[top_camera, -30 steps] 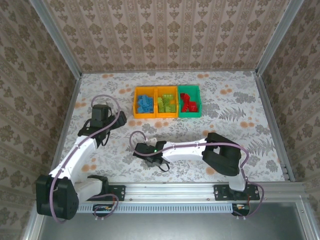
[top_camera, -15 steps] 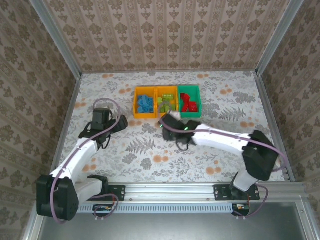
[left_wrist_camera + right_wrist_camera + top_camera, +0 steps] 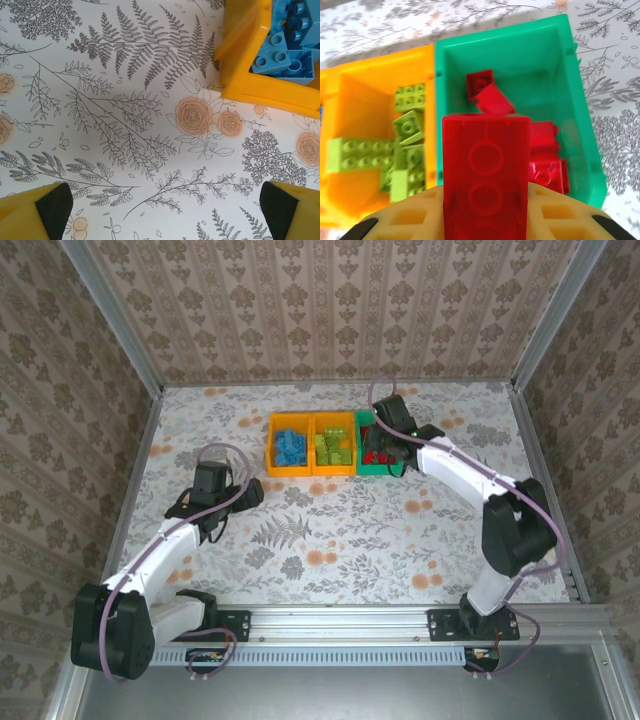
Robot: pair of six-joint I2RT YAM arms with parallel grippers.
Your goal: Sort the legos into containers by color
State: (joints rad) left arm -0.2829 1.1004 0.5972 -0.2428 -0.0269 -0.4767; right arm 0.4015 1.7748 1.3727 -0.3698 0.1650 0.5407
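Three bins stand in a row at the back. The left orange-yellow bin (image 3: 272, 446) holds blue legos (image 3: 291, 447), and its corner (image 3: 250, 85) with the blue legos (image 3: 285, 55) lies ahead of my left gripper. The middle orange-yellow bin (image 3: 350, 105) holds lime legos (image 3: 405, 145). The green bin (image 3: 572, 95) holds red legos (image 3: 547, 162). My right gripper (image 3: 485, 220) hangs over the green bin (image 3: 381, 470), shut on an upright red brick (image 3: 485, 175). My left gripper (image 3: 165, 210) is open over bare tablecloth, left of the bins (image 3: 250, 492).
The table carries a white floral cloth (image 3: 330, 530). Patterned walls and metal rails (image 3: 538, 470) close in the left, right and back sides. The right arm (image 3: 470, 475) stretches across the back right of the table.
My right arm has swung from the near middle of the table up to the green bin, carrying the red brick. The left gripper has shifted slightly nearer and to the right.
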